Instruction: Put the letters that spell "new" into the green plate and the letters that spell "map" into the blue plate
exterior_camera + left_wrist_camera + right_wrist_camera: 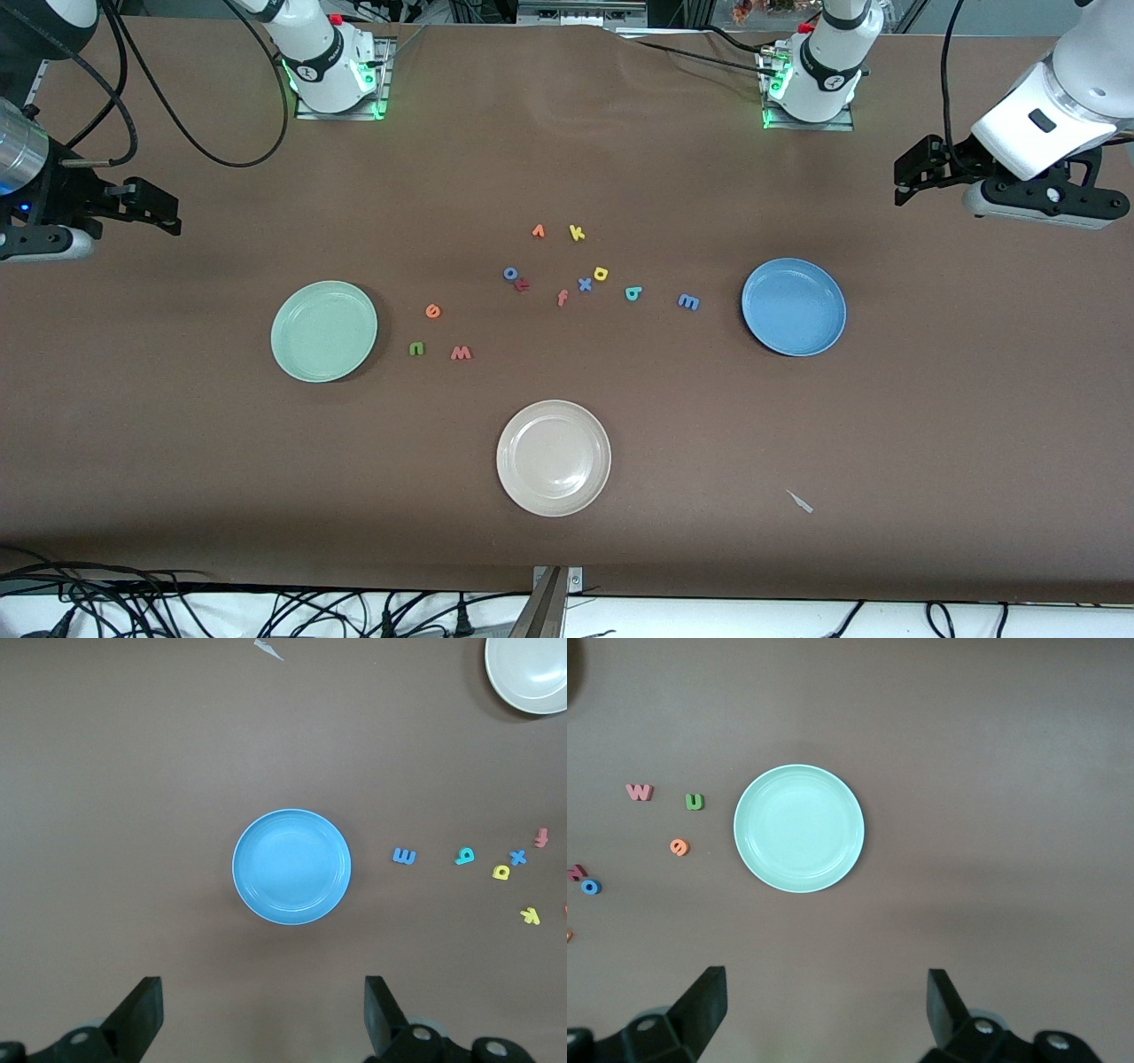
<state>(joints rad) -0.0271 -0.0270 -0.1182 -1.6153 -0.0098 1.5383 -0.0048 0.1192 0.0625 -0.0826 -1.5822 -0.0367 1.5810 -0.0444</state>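
Note:
The green plate (pixel 324 330) (pixel 799 827) lies toward the right arm's end, with the green n (pixel 416 349) (pixel 695 802), orange e (pixel 432 311) (pixel 679 847) and salmon w (pixel 461 353) (pixel 640 792) beside it. Toward the left arm's end lies the blue plate (pixel 794 307) (pixel 291 866); the blue m (pixel 688 302) (pixel 404 856), teal a (pixel 633 293) (pixel 465 855) and yellow p (pixel 601 274) (pixel 500 872) lie beside it. Both plates hold nothing. My left gripper (pixel 904 177) (pixel 263 1010) and right gripper (pixel 164 208) (pixel 827 1005) hang open and hold nothing, each over bare table at its own end.
A beige-white plate (pixel 554 457) sits nearest the front camera. Mid-table lie a yellow k (pixel 577 233), an orange wedge letter (pixel 538 231), a blue o (pixel 510 273), a blue x (pixel 585 284) and a salmon f (pixel 562 298). A pale scrap (pixel 800 501) lies near the front edge.

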